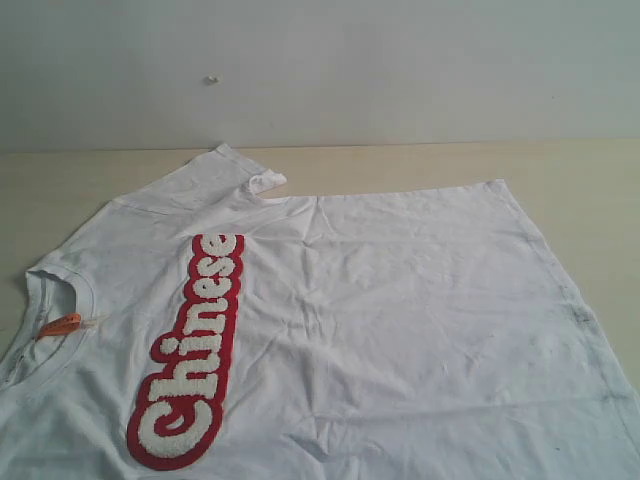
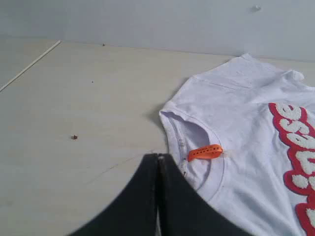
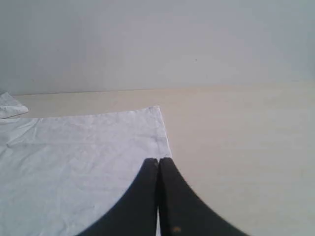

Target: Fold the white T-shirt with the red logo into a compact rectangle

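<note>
The white T-shirt (image 1: 400,300) lies spread flat on the table, collar to the left and hem to the right. Its red logo (image 1: 190,350) runs as a long band across the chest. An orange neck tag (image 1: 58,325) sits inside the collar. Neither gripper shows in the exterior view. My left gripper (image 2: 158,156) is shut and empty, hovering beside the collar (image 2: 172,130) near the orange tag (image 2: 205,152). My right gripper (image 3: 158,160) is shut and empty, above the shirt's hem edge (image 3: 165,135) close to a corner.
The pale wooden table (image 1: 560,170) extends past the shirt on the far side and to the right. A grey wall (image 1: 400,60) stands behind it. One sleeve (image 1: 225,170) lies slightly curled at the far edge. Small specks dot the table (image 2: 74,137).
</note>
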Controlling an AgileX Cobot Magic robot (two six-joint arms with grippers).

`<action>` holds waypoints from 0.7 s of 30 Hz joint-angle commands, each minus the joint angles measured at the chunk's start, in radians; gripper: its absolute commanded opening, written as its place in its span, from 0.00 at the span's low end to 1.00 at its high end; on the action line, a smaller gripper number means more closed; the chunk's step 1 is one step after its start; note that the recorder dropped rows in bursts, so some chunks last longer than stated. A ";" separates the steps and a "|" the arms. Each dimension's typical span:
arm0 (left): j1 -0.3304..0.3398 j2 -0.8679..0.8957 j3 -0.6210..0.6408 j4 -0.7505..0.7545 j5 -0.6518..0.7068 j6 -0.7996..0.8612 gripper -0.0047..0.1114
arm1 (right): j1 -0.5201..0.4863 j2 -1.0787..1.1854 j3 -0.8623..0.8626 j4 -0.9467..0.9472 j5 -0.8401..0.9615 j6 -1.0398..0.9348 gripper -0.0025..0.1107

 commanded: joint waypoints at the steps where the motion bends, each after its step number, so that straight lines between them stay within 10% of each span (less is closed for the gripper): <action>1: 0.000 -0.004 0.000 -0.002 -0.010 0.001 0.04 | -0.005 -0.005 0.005 -0.004 -0.038 0.000 0.02; 15: 0.000 -0.004 0.000 0.057 -0.014 0.012 0.04 | -0.005 -0.005 0.005 -0.004 -0.141 -0.060 0.02; 21: 0.000 -0.004 0.000 0.046 -0.212 -0.065 0.04 | -0.005 -0.005 0.005 -0.004 -0.234 -0.060 0.02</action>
